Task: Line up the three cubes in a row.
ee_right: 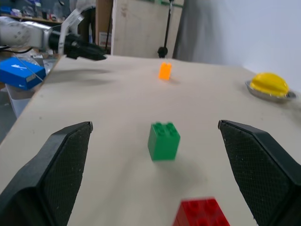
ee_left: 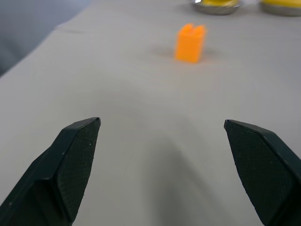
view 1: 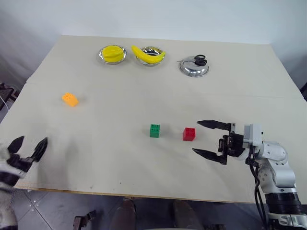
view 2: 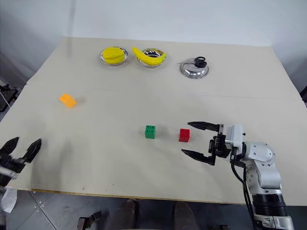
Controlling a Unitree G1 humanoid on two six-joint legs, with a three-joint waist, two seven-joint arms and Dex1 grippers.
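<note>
At the near left edge of the pale table [view 1: 144,91], the left end effector [view 1: 29,146] stands with its two fingers spread wide and holds nothing. At the near right, the right end effector [view 1: 208,140] points leftward, also wide open and empty, just beside the red cube [view 1: 189,134]. One green cube [view 1: 154,131] sits close to the left of the red one, apart from it. The single orange cube [view 1: 70,99] lies well apart, farther back on the left. Along the far edge stand three steel bowls: one [view 1: 112,54] holding a yellow fruit, one [view 1: 149,56] holding a banana, one [view 1: 194,66] upturned and bearing scissors [view 1: 198,60]. A white wall rises beyond.
</note>
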